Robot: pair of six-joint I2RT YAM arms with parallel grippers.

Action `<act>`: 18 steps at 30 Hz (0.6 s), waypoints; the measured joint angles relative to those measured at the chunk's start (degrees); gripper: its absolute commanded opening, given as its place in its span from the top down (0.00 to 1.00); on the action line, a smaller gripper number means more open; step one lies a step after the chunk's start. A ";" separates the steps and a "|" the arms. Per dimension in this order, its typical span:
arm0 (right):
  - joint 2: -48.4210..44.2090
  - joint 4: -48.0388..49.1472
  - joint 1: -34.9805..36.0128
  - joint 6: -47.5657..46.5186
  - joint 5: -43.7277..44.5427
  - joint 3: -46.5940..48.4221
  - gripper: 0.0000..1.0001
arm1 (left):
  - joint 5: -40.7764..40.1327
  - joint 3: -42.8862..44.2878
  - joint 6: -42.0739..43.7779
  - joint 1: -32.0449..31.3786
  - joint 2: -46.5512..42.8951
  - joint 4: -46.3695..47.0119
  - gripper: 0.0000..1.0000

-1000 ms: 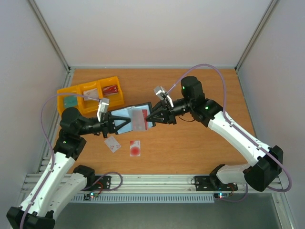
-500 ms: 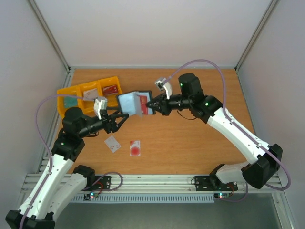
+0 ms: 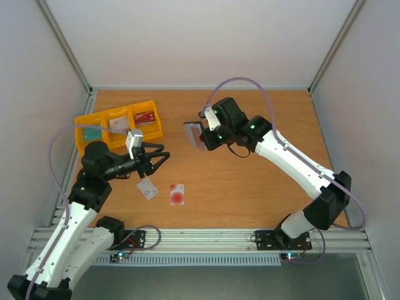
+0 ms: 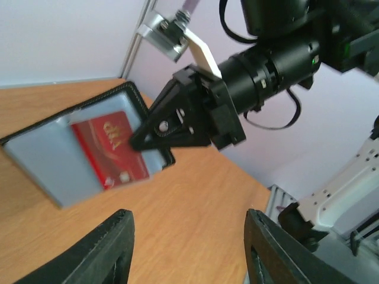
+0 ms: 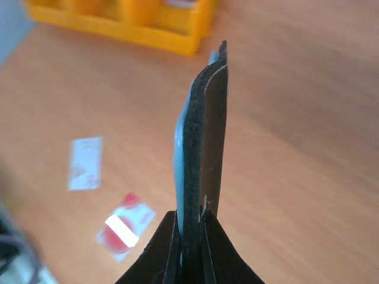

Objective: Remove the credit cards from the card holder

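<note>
**2 of 3 cards out, last one still in the holder**

Done so far: two credit cards lie flat on the desk (image 3: 250, 181), with nothing touching them. One is the white card with the big red circle (image 3: 177, 194). Just beside it, to the left, is the white card with small red marks (image 3: 148, 188). Both are near the left arm and well apart from the holder.

The third, the dark red card (image 4: 109, 151), sits in a grey-blue pocket of the card holder (image 4: 41, 160). In the left wrist view it is tilted and looks fully inside. My read: about two thirds done, one pull left.

The card holder is open and up off the desk, above its middle. The right pincer (image 5: 189, 228) is clenched on one edge of it. The right wrist view shows the holder edge-on between the two fingers, and its inner face is turned toward the left arm.

The left pincer (image 4: 188, 222) is released and carries nothing, jaws spread wide. It points at the holder but is apart from it.

Left to do, as I judge it:
- bring the left pincer up to the holder
- pinch the dark red card
- draw it out and set it on the desk

The yellow bins (image 3: 157, 122) at back left are not involved.
</note>
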 measured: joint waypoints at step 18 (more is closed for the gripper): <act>-9.68 19.93 0.44 -7.30 -55.12 -11.54 0.99 | 8.50 -0.85 -3.26 0.31 -1.68 -2.12 0.58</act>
